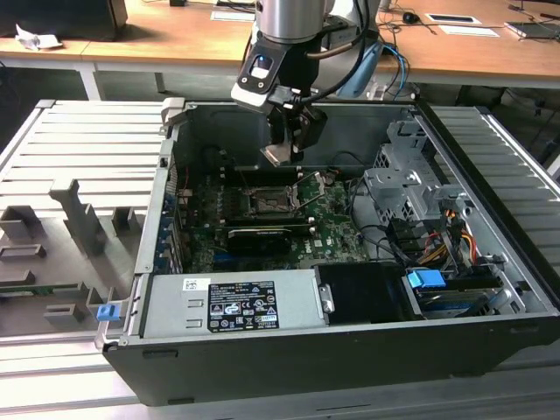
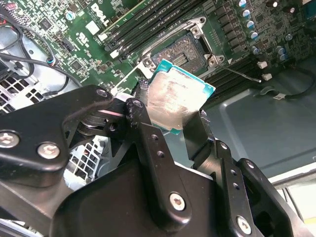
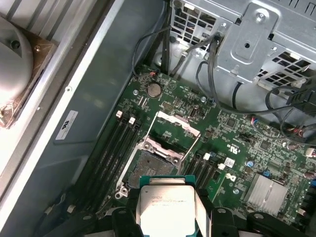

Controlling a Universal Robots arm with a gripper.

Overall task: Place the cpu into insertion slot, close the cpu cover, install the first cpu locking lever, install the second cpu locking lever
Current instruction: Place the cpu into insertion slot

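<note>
Your gripper point(image 1: 285, 154) has its fingers point(image 2: 140, 116) closed on two opposite edges of the cpu point(image 2: 177, 98). It holds the chip flat between them, metal top towards both wrist cameras. The cpu hangs in the air inside the open case point(image 1: 262, 367), well above the board point(image 1: 337, 236) and touching nothing but the fingers.

The relation that matters is cpu to slot point(image 3: 155, 165). The slot sits in the middle of the board, closer to the case's far wall than to its near one. It lies below the chip and, as far as you can judge, a little off to one side rather than squarely under it. In the first wrist view the chip's edges run close to parallel with the slot's, though you cannot call the match exact.

That same view shows the slot bare and the cover point(image 3: 178, 123) swung up off it, so nothing covers the opening. The second wrist view gives you the grip itself, and one lever point(image 2: 239, 74) swung out, clear of the slot. The exterior view is where you can read the height between chip and board.
</note>
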